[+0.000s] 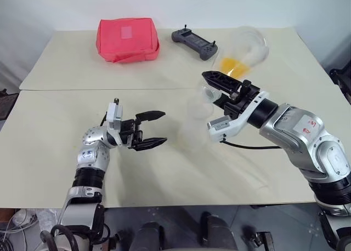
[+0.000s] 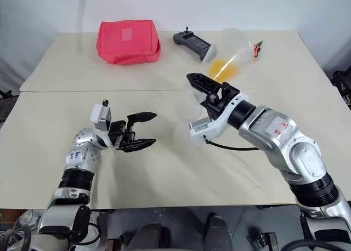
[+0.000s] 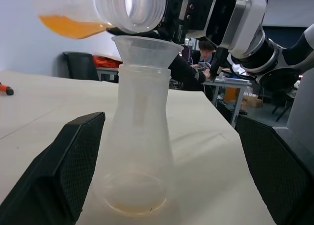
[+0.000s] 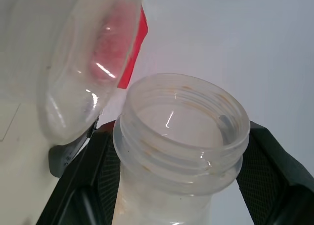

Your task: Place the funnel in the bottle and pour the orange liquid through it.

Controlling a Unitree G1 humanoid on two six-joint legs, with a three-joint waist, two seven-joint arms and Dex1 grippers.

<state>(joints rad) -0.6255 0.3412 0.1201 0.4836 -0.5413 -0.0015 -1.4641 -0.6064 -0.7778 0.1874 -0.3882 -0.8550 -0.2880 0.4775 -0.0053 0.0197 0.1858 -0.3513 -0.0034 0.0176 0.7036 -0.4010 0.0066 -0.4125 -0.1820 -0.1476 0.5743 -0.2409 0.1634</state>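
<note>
The clear bottle (image 3: pixel 140 151) stands upright on the table with the clear funnel (image 3: pixel 147 48) seated in its neck. My right gripper (image 1: pixel 219 84) is shut on the neck of a clear jar (image 1: pixel 247 45), held tilted with its mouth (image 3: pixel 130 6) just above the funnel. The orange liquid (image 1: pixel 233 64) pools in the jar's low side, toward the mouth. A thin orange ring (image 3: pixel 132 205) shows at the bottle's base. My left gripper (image 1: pixel 151 129) is open, level, just left of the bottle (image 1: pixel 198 119) and not touching it.
A red pouch (image 1: pixel 128 39) and a black controller (image 1: pixel 193 43) lie at the back of the table. An orange-handled tool (image 2: pixel 256 49) lies behind the jar. A seam (image 1: pixel 82 90) runs across the tabletop. A person (image 3: pixel 206 50) sits far behind.
</note>
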